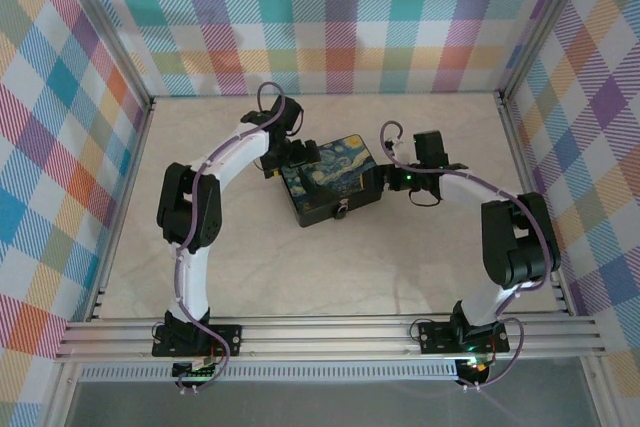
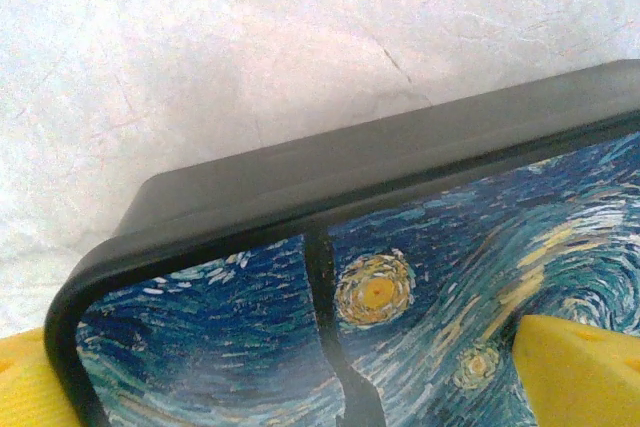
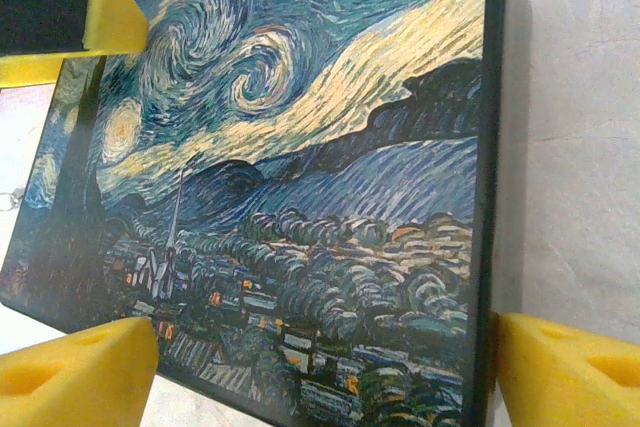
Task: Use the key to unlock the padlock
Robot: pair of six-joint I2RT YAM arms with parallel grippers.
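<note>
Right pincer (image 3: 325,352) astride painted box (image 3: 300,177); overhead, padlock (image 1: 342,211) at its edge

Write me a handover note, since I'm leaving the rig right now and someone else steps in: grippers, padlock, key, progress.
Left gripper: open, jaws over the far left corner of the painted box, holding nothing.
Right gripper: jaws straddle the box from its right side, pads close to both edges. I cannot tell whether it grips.
Padlock: apparently the small pale piece at the box's near edge.
Key: too small to make out.
Done: both arms are at the box, neither carries the key.
Left: fetch the key, insert it, turn it, free the shackle.
</note>
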